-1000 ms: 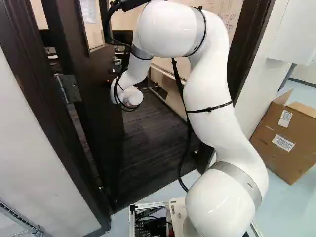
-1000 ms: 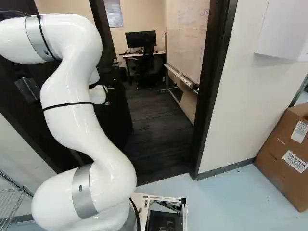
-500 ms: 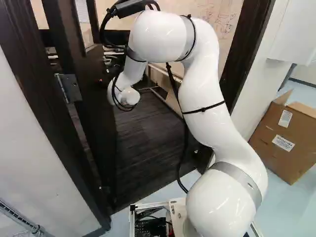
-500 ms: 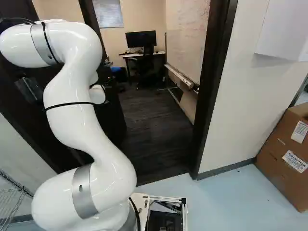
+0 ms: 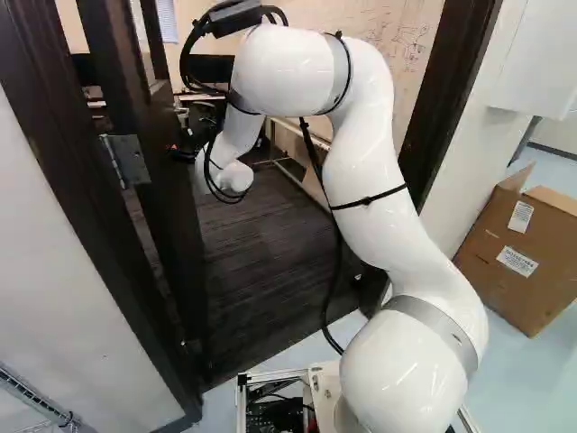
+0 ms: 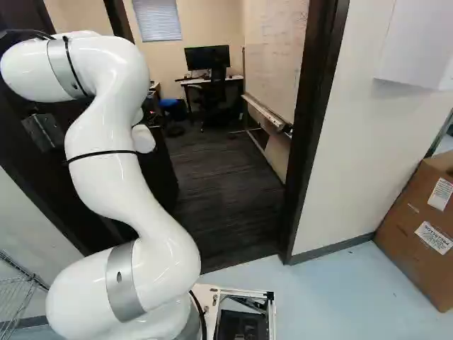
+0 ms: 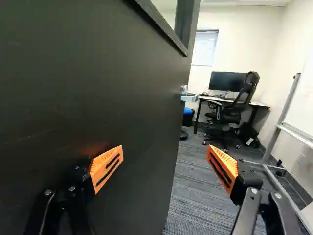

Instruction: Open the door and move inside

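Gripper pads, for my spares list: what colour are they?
The pads are orange with black stripes, seen best in the wrist view.

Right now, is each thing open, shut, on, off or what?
Tall, dark door: open
Black two-fingered gripper with orange pads: open, empty
Brown cardboard box: top flap raised
Flat black monitor: screen dark
White slatted window blind: lowered
White jointed arm: bent

The door (image 7: 107,73) is near-black and plain, its hinge (image 5: 132,162) grey. Glossy white covers the arm (image 5: 365,167), crossed by grey bands (image 5: 440,336) and black ties (image 5: 370,200). The pads (image 7: 101,169) are vivid orange (slashed with black, tiger-like). The carpet (image 7: 190,196) is dark grey, finely streaked; the floor (image 6: 340,294), pale blue; the carton (image 5: 487,275), brown with white labels (image 5: 517,262).
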Motion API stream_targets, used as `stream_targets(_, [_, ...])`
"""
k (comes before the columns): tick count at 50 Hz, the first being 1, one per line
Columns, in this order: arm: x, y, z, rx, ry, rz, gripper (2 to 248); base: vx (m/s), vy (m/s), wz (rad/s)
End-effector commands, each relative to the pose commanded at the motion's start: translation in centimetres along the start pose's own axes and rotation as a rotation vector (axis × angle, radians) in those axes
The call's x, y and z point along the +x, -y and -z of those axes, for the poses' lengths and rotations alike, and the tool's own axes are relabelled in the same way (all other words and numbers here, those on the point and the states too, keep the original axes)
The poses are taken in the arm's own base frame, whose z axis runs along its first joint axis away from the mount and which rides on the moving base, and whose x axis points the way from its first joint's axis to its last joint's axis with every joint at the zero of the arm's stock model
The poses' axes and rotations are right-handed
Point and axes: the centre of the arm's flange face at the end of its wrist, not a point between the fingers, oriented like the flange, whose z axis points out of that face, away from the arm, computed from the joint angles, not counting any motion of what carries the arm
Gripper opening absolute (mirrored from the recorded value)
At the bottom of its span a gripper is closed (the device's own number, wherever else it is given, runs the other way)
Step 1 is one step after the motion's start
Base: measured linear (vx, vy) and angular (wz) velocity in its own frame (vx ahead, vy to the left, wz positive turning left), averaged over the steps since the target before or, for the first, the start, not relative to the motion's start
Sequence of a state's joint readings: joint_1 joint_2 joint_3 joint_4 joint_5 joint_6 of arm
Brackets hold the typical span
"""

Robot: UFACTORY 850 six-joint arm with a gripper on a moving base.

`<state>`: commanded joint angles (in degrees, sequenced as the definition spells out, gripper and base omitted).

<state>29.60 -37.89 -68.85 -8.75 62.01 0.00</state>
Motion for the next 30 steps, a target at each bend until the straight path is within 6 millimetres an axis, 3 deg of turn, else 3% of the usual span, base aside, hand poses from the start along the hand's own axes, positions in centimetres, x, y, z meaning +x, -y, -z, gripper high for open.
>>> stream_targets(30, [-0.1,2.2,-1.7,0.118,-0.047,0.051,247,0.0,0.0,0.0])
